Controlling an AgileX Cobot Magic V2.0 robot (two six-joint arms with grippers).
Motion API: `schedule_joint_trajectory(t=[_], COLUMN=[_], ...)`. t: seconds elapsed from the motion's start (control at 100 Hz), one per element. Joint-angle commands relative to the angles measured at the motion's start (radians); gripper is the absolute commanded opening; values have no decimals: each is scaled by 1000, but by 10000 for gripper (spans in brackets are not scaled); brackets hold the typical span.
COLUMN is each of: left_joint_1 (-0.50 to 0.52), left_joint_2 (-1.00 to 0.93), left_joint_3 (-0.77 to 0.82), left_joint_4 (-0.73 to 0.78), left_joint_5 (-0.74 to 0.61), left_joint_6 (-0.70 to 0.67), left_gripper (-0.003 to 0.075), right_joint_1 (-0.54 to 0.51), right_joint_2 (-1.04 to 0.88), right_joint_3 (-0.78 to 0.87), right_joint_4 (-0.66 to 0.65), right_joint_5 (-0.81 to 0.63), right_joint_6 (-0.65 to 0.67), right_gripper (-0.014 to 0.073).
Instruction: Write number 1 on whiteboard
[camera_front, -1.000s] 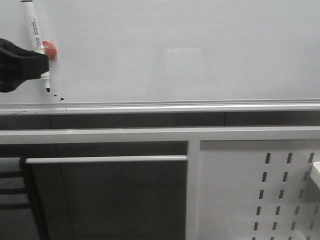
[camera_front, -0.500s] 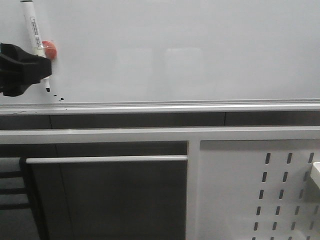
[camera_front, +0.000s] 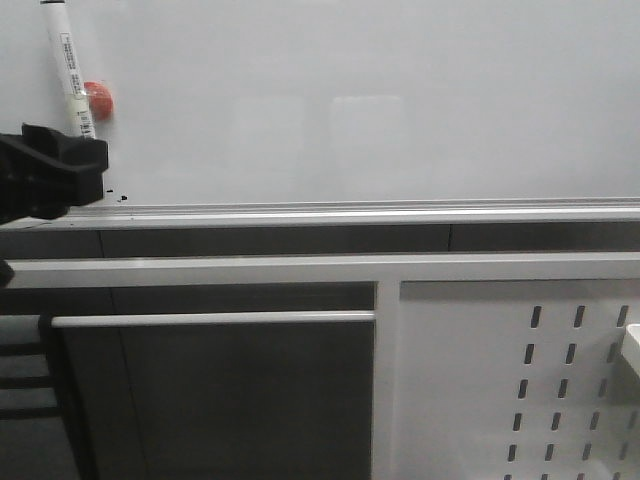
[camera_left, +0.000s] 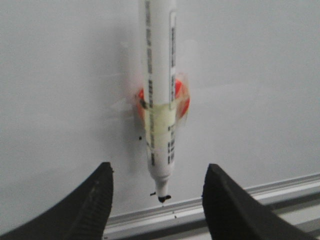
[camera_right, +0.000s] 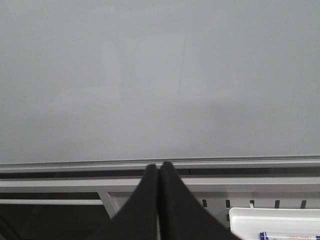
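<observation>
Whiteboard broadly blank; left claw released around marker, right claw clenched.

The front view faces the whiteboard squarely from mid-distance, taking in its rail and the frame below. The left wrist view looks close-up at the marker on the board. The right wrist view faces the board from farther back, sharing the rail.
</observation>
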Motion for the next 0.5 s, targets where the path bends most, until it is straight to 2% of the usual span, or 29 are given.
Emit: schedule_joint_trajectory(t=[0.0, 0.06, 0.49], left_joint_1=[-9, -9, -9], left_joint_2=[9, 31, 45], left_joint_3=[-18, -18, -60], left_joint_4=[-10, -8, 4], left_joint_5=[-177, -221, -221], left_joint_6=[-9, -10, -10], left_gripper=[377, 376, 376], right_joint_1=[3, 3, 3], right_joint_2=[18, 18, 18], right_joint_3=[-36, -36, -36], right_joint_4=[-18, -19, -38], right_joint_5=[-91, -91, -91], right_joint_6=[-9, -9, -9], right_gripper=[-69, -69, -69])
